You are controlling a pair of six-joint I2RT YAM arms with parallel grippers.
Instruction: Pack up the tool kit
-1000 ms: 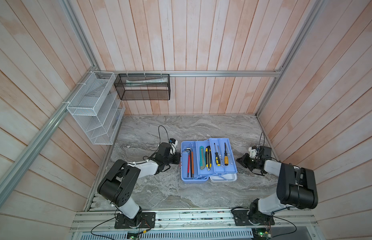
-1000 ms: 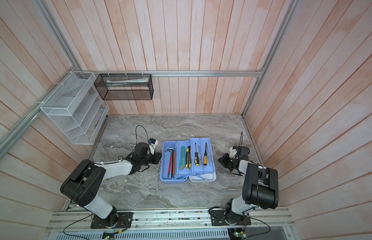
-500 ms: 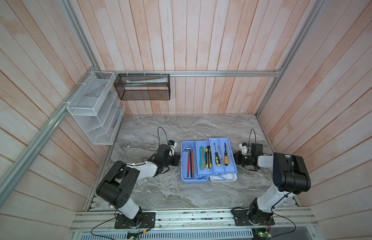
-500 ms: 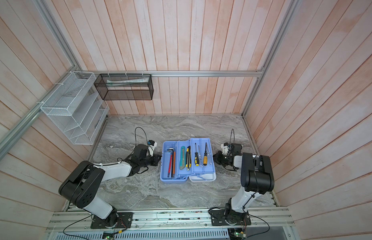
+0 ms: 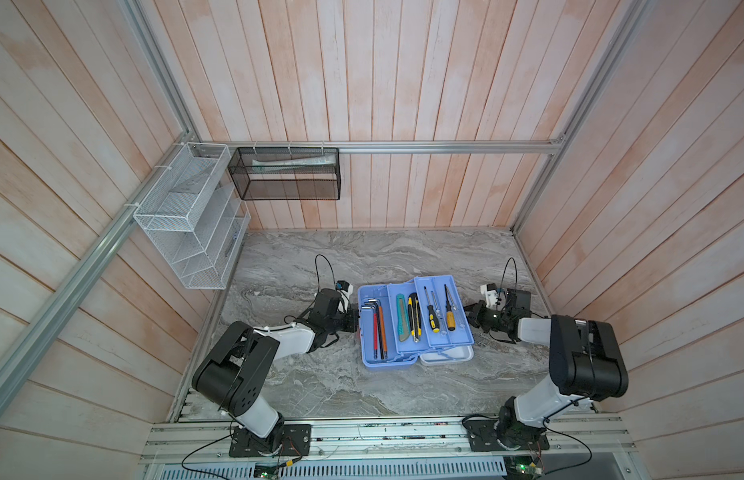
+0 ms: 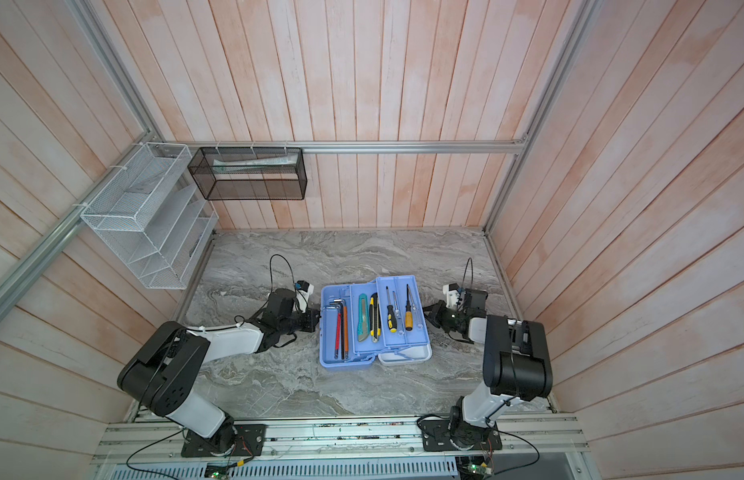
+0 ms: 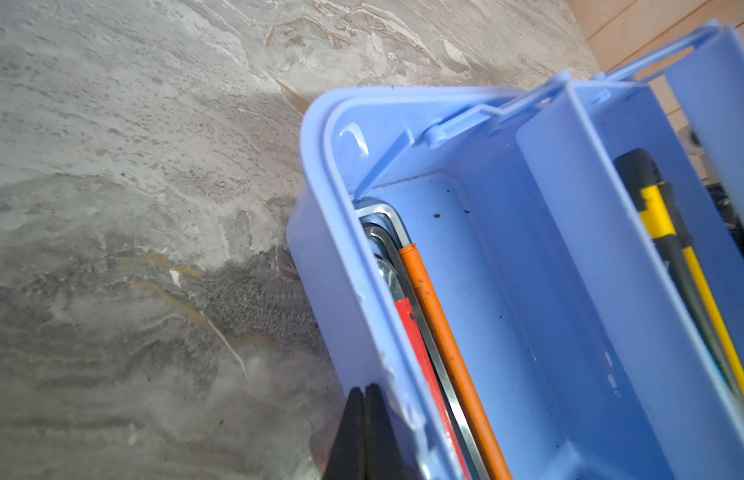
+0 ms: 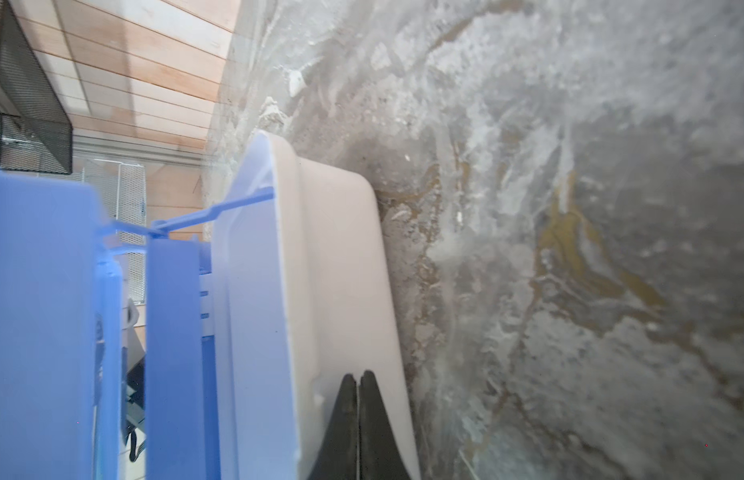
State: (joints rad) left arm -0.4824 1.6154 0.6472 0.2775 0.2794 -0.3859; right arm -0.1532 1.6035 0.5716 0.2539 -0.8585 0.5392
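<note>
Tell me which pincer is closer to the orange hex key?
Left. The left pincer is shut at the outer wall of the blue box, just beside the orange hex key. The right pincer is across the box, by the white lid.

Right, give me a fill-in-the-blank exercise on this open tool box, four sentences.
1. The tray nearest the right end effector holds the ____.
2. The middle tray holds two utility ____.
3. The left end effector and the right one both have their jaws ____.
4. The lid is ____ in colour.

Missing words: screwdrivers; knives; shut; white.
</note>
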